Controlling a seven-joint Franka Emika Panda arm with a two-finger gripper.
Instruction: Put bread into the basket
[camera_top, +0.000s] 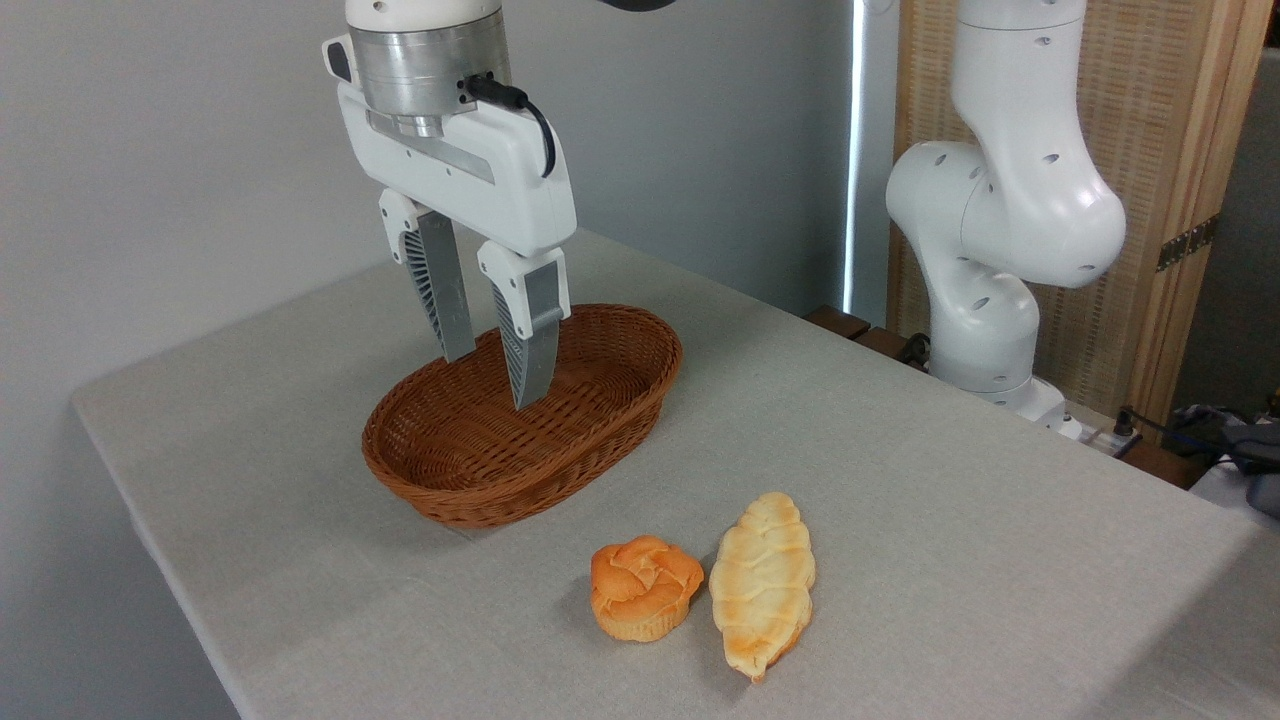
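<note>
The bread (644, 586), a small round orange bun with a folded top, sits on the table near the front edge. The basket (440, 490), an oval brown wicker one, lies behind it to the left and holds nothing. My gripper (492, 380) hangs above the basket, fingers pointing down and apart, with nothing between them. It is well away from the bread, up and to the left.
A longer pale braided loaf (763, 595) lies right beside the bread, on its right. The arm's white base (985, 330) stands at the table's back right. The grey table (250, 420) drops off at the left and front.
</note>
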